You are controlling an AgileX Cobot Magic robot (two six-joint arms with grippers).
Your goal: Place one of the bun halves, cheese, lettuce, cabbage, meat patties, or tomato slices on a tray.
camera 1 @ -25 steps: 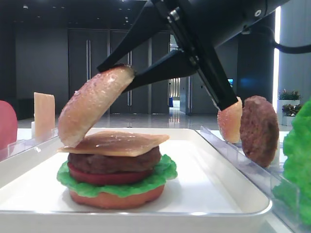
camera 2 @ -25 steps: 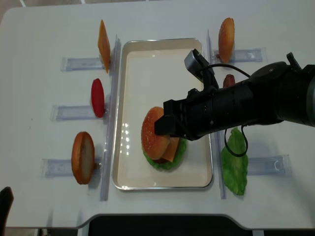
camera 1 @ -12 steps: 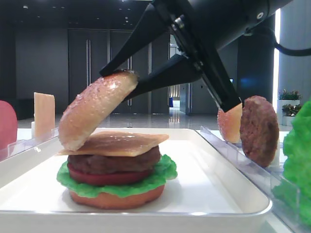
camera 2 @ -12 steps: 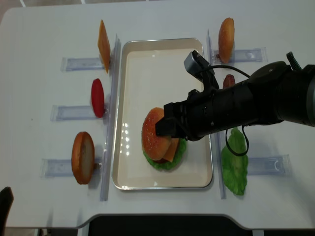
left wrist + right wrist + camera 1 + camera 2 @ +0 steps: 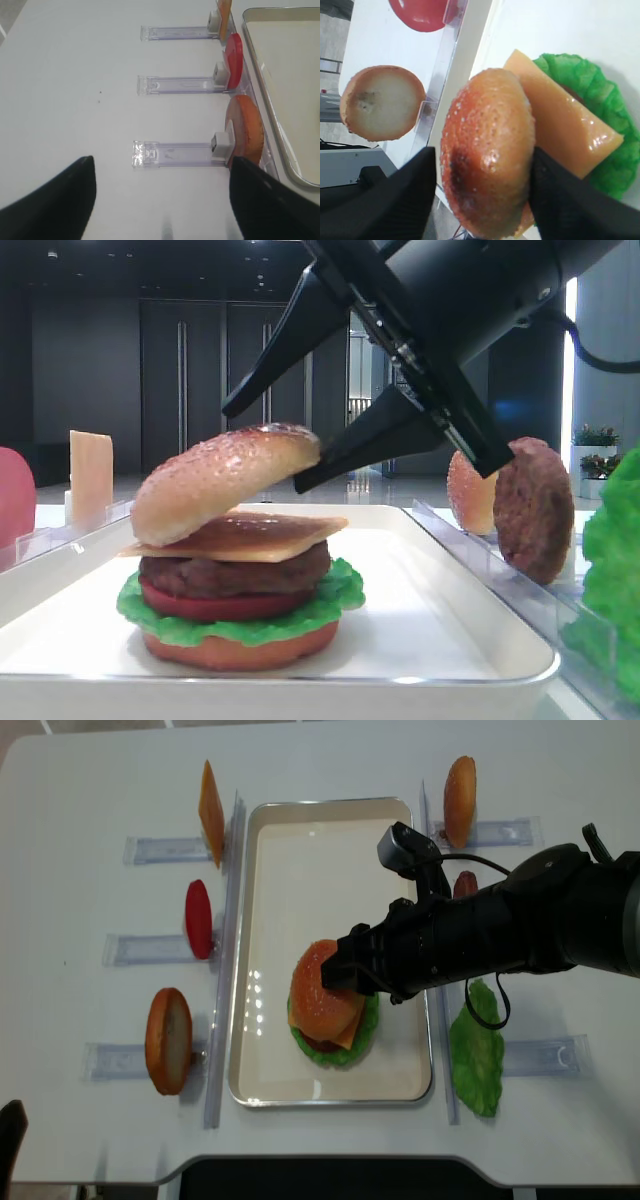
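The seeded bun top point(image 5: 225, 480) lies tilted on the cheese point(image 5: 260, 535) at the top of a stack on the white tray point(image 5: 450, 640). Below the cheese come a meat patty point(image 5: 240, 575), a tomato slice point(image 5: 200, 605), lettuce point(image 5: 330, 590) and a bun base point(image 5: 240, 650). My right gripper point(image 5: 262, 450) is open astride the bun top point(image 5: 487, 150). Its upper finger stands clear of the crust and its other finger is close against the bun's underside. My left gripper point(image 5: 160, 200) is open and holds nothing, over bare table left of the tray.
Clear holder strips flank the tray point(image 5: 330, 850). On the left they hold a cheese slice point(image 5: 211, 812), a tomato slice point(image 5: 198, 918) and a bun half point(image 5: 168, 1040). On the right are a bun half point(image 5: 460, 800), a patty point(image 5: 465, 883) and lettuce point(image 5: 477, 1055).
The bun top has tipped down from a steep tilt until it lies on the cheese. The right gripper's jaws have spread apart around it.
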